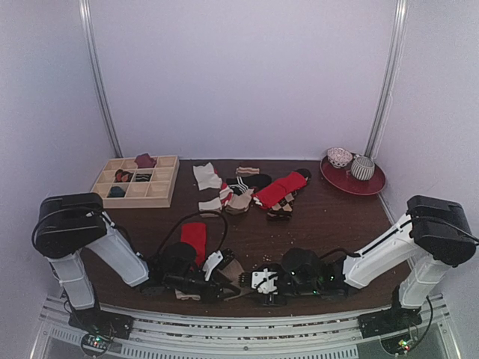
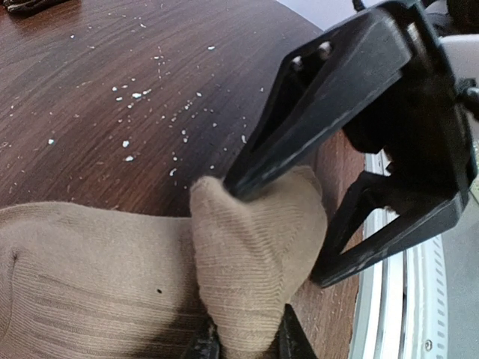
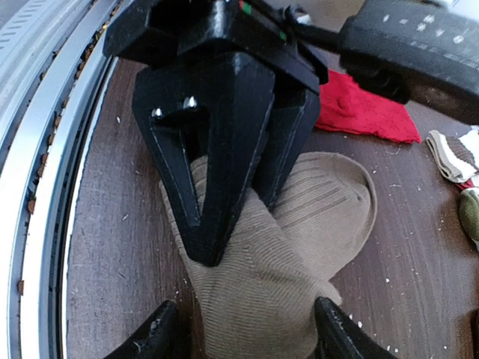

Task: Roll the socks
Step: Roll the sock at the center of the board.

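A light tan sock (image 2: 254, 254) lies by the table's near edge with one end folded over. My left gripper (image 2: 245, 342) is shut on that folded end, pinching it between both fingertips. My right gripper (image 3: 247, 338) stands open astride the same tan sock (image 3: 284, 277); its right finger touches the fabric and its left stands a little clear. The left gripper's black fingers (image 3: 217, 157) press on the fold in the right wrist view. The red sock (image 3: 359, 108) lies flat just behind. From above, the two grippers meet nose to nose near the tan sock (image 1: 229, 267), with the red sock (image 1: 194, 238) behind them.
A wooden compartment box (image 1: 161, 196) holding small items stands at the back left. A red plate (image 1: 374, 185) with two bowls is at the back right. Other socks (image 1: 251, 191) are heaped at the back middle. The metal rail (image 2: 397, 299) runs along the near edge. White crumbs dot the wood.
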Robot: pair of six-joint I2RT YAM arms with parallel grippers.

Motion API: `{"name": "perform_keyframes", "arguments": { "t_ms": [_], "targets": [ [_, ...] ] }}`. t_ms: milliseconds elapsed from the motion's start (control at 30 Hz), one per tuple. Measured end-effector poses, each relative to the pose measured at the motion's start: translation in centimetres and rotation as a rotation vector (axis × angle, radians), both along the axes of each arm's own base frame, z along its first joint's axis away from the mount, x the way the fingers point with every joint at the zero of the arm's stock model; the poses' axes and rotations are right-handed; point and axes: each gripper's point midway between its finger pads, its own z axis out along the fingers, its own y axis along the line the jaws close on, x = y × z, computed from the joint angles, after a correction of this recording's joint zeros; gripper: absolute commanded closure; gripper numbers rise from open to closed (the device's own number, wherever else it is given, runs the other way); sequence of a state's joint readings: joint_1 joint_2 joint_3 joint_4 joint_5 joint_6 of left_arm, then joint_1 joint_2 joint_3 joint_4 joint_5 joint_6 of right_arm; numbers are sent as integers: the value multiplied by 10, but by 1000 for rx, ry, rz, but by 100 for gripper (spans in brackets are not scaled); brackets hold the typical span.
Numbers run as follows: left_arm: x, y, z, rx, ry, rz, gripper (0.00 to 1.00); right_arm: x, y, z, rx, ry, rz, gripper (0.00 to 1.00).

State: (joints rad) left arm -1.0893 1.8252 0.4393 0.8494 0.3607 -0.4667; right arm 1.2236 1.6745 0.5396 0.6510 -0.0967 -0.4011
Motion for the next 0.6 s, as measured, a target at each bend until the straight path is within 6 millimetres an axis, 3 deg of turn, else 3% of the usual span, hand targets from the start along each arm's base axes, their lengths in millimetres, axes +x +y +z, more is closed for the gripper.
{"name": "perform_keyframes", "arguments": {
  "t_ms": [133, 267, 533, 600],
  "targets": [
    [0, 0, 0, -2, 0, -1, 100, 0, 4, -15, -41, 19, 5, 41],
    [0, 0, 0, -6, -3, -2, 100, 2, 10, -17, -36, 39, 12, 49],
    [1, 1, 0, 2, -28, -12, 100, 7, 17, -20, -62, 139, 14, 88],
    [3, 4, 0, 16, -40, -4, 90, 8, 18, -19, -66, 182, 10, 91]
  ]
}}
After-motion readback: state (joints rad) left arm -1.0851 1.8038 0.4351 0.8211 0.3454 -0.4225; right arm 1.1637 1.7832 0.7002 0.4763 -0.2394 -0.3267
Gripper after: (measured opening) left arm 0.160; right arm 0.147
